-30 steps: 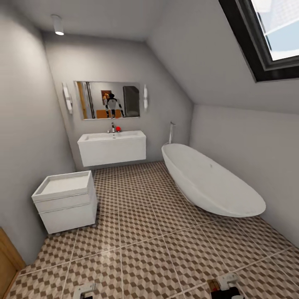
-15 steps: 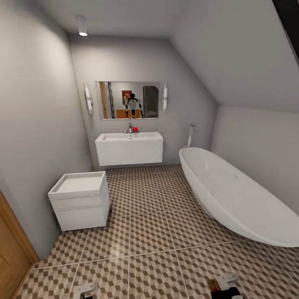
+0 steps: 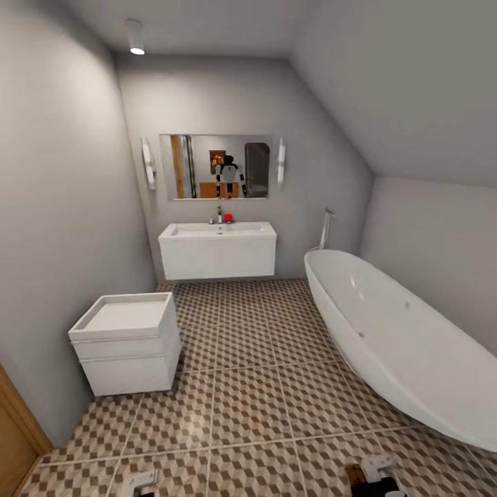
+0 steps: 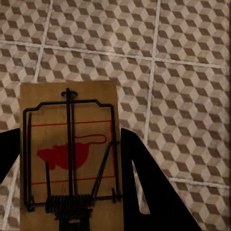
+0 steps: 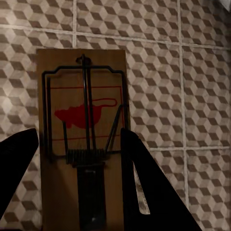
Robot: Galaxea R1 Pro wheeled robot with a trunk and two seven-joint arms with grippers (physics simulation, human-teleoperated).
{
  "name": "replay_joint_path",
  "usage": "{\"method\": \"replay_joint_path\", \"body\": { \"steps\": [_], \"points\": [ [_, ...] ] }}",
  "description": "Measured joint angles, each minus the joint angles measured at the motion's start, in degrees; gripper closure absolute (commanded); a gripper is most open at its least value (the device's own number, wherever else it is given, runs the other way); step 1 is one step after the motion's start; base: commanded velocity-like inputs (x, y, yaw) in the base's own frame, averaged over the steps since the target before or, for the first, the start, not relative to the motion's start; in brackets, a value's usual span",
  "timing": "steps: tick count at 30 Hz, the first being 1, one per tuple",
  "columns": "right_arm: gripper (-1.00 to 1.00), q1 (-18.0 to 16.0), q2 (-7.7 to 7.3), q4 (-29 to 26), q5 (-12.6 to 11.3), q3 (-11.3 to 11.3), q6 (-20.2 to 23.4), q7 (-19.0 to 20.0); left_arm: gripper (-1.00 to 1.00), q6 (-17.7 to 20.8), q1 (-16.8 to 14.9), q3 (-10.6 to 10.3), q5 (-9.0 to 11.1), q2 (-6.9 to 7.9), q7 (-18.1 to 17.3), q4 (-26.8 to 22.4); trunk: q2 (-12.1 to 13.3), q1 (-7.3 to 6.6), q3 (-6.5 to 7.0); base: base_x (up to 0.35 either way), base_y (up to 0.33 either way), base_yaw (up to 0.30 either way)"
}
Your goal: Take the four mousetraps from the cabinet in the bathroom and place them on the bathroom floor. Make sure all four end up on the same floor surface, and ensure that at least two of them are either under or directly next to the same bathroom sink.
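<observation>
In the left wrist view my left gripper (image 4: 70, 134) is shut on a mousetrap (image 4: 67, 159), a brown board with a dark wire spring and a red mouse print, held over the bathroom floor (image 4: 192, 72). A second mousetrap (image 5: 82, 125) sits the same way in my right gripper (image 5: 79, 137), also shut. In the head view both grippers peek in at the near edge, left (image 3: 140, 482) and right (image 3: 378, 476). The bathroom sink (image 3: 217, 248) hangs on the far wall under a mirror. The cabinet is in view at the left.
A white oval bathtub (image 3: 393, 338) runs along the right wall. A low white drawer unit (image 3: 128, 345) stands by the left wall. An orange-brown wooden panel (image 3: 14, 442) is at the near left. Cube-patterned floor (image 3: 262, 386) lies open between tub and unit.
The whole head view has swung left: the skylight left the picture, and sink and tub shifted right. Both grippers sit at the same spots at the near edge.
</observation>
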Motion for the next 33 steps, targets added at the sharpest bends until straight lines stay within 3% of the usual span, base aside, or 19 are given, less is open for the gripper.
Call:
{"method": "replay_joint_path", "body": {
  "steps": [12, 33],
  "points": [
    [1.00, 0.00, 0.00, 0.01, 0.00, 0.00, -0.02, 0.02, 1.00, 0.00, 0.00, 0.00, 0.00, 0.03, 0.00, 0.00, 0.00, 0.00, 0.00, 0.331, -0.119, 0.174],
    [1.00, 0.00, 0.00, 0.01, 0.00, 0.00, -0.02, 0.08, 1.00, 0.00, 0.00, 0.00, 0.00, 0.07, 0.00, 0.01, 0.00, 0.00, 0.00, 0.331, -0.080, 0.046]
  ]
}}
